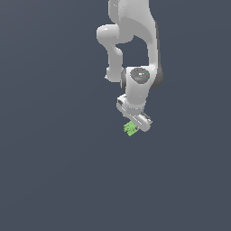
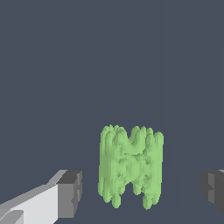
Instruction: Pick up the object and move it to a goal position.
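Note:
The object (image 2: 130,165) is a bright green bumpy lump. In the wrist view it lies between my two grey fingertip pads (image 2: 70,194), with a gap of bare floor on each side. The gripper (image 2: 142,190) is open and touches nothing. In the exterior view the object (image 1: 130,128) shows as a small green speck just under the white hand, and the gripper (image 1: 134,128) hangs low over it. The fingers are mostly hidden behind the hand there.
The white arm (image 1: 135,49) comes down from the top of the exterior view. A flat dark blue-grey floor (image 1: 54,171) spreads all around with nothing else on it.

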### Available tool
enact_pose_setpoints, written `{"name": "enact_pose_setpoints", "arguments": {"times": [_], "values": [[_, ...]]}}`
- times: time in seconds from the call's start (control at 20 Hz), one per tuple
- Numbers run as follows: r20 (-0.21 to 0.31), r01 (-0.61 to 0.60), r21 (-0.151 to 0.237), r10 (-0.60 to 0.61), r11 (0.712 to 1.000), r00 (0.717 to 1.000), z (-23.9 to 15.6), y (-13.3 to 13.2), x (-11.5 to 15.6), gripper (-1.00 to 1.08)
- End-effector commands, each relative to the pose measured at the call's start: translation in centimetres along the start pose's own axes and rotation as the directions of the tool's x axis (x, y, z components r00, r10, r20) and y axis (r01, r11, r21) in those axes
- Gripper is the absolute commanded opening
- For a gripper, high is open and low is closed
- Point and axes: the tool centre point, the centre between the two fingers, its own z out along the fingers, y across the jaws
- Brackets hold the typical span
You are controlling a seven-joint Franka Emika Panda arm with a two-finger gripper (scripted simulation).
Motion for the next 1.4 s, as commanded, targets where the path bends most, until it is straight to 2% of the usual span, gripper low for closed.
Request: {"name": "enact_pose_setpoints", "arguments": {"times": [0.0,0.5,1.0,1.25,1.3,1.35], "values": [[-0.001,-0.024,0.001,0.024,1.0,1.0,0.1,0.0,-0.3,1.0],[-0.001,-0.04,0.002,0.04,0.999,0.999,0.6,-0.1,-0.6,1.0],[-0.002,-0.043,0.002,0.043,0.999,0.999,4.6,0.0,-0.7,1.0],[-0.002,-0.043,0.002,0.043,0.999,0.999,5.3,-0.1,-0.6,1.0],[-0.002,-0.043,0.002,0.043,0.999,0.999,5.3,-0.1,-0.6,-1.0],[-0.002,-0.043,0.002,0.043,0.999,0.999,5.3,-0.1,-0.6,-1.0]]}}
